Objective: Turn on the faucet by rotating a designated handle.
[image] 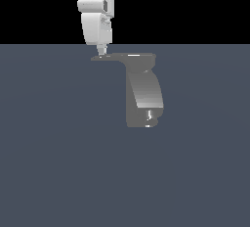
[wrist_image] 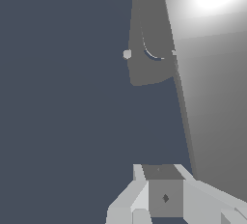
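1. The grey metallic faucet point(image: 144, 94) with its thick curved body stands on the flat slate-blue floor point(image: 53, 162), right of centre in the exterior view, a small shiny nub point(image: 150, 116) low on it.
2. The thin flat grey handle blade point(image: 122, 56) lies across the faucet's top, tapering towards the exterior view's left.
3. The white robot arm's gripper point(image: 101, 52) points straight down at the handle's tapered tip, seemingly touching it.
4. Its jaws look drawn close together; whether they clasp anything I cannot tell.
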You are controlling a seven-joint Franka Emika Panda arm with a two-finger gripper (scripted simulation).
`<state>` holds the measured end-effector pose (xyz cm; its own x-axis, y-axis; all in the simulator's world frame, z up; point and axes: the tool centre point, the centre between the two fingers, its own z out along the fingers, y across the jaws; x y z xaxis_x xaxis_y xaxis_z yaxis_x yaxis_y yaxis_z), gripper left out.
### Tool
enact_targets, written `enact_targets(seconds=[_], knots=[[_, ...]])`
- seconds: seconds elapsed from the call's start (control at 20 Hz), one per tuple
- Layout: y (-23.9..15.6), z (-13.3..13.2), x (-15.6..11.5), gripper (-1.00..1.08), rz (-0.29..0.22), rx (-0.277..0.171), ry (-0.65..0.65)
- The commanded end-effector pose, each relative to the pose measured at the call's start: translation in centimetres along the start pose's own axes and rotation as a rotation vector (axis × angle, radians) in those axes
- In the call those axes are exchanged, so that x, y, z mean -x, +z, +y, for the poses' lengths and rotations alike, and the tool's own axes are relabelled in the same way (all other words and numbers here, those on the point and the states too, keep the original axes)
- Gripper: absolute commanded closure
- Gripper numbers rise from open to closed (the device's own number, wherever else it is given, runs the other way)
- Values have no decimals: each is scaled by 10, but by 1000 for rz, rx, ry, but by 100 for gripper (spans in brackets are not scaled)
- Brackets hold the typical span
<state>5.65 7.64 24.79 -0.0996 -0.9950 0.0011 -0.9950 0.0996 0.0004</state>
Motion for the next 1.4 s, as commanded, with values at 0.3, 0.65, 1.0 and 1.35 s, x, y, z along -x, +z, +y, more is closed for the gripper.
enact_targets(seconds=[0.3,0.65,1.0,1.35], knots=[[0,25,1,108,0,0,0],[0,46,2,108,0,0,1],[0,68,3,108,-1,0,1],[0,78,-2,108,-2,-2,4]])
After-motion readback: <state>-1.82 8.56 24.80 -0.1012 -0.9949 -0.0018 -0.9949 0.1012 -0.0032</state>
